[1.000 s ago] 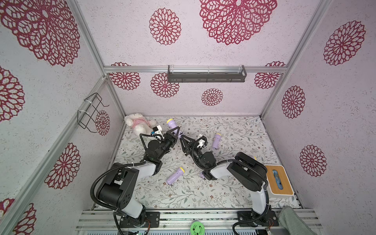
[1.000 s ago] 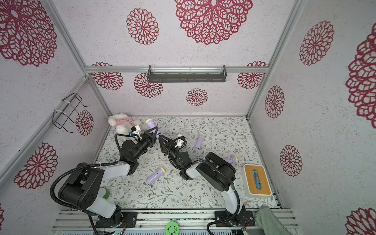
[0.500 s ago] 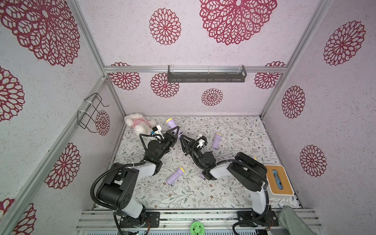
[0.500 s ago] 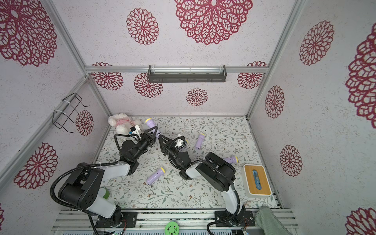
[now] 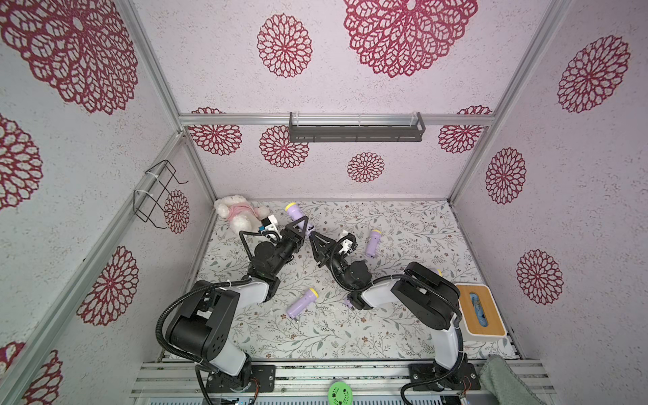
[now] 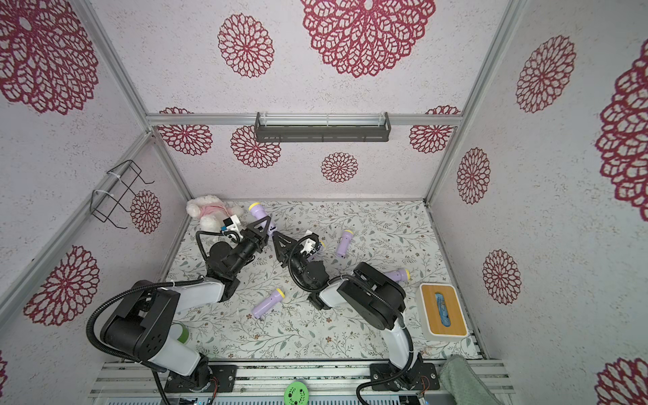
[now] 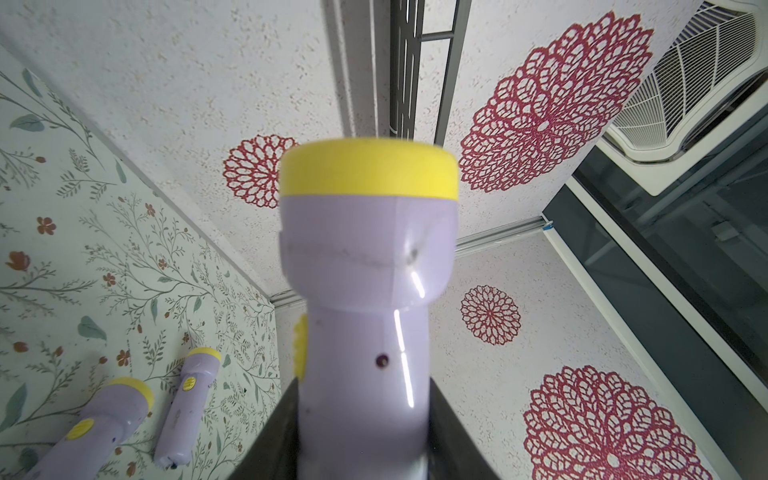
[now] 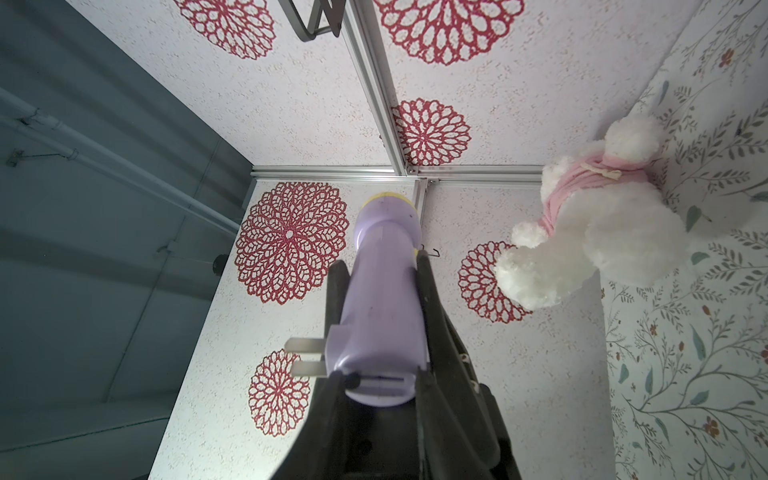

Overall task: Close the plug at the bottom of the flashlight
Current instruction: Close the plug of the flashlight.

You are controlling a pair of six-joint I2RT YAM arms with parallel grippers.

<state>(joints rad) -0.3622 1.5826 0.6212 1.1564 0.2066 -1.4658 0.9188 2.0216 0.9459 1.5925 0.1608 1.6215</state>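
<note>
A purple flashlight [image 5: 292,211] with a yellow head is held up over the back left of the table. My left gripper [image 5: 301,224] is shut on its body, and its dark fingers [image 7: 282,415] press both sides in the left wrist view. My right gripper [image 5: 313,235] meets the flashlight's bottom end from the other side. In the right wrist view the right gripper [image 8: 380,380] is part open round that bottom end. The plug [image 8: 305,353] sticks out sideways there, two metal prongs just past one fingertip. Both top views show the two grippers tip to tip, with the flashlight [image 6: 257,211] between them.
Several more purple flashlights lie on the floral table: a flashlight in the middle [image 5: 302,302], a second flashlight further back [image 5: 373,242], a third flashlight behind the right arm [image 6: 398,274]. A white plush toy [image 5: 238,214] sits in the back left corner. A tissue box [image 5: 480,314] stands at the right edge.
My right gripper's jaws have drawn closer together round the flashlight's bottom end. My left gripper and the flashlight have stayed where they were.
</note>
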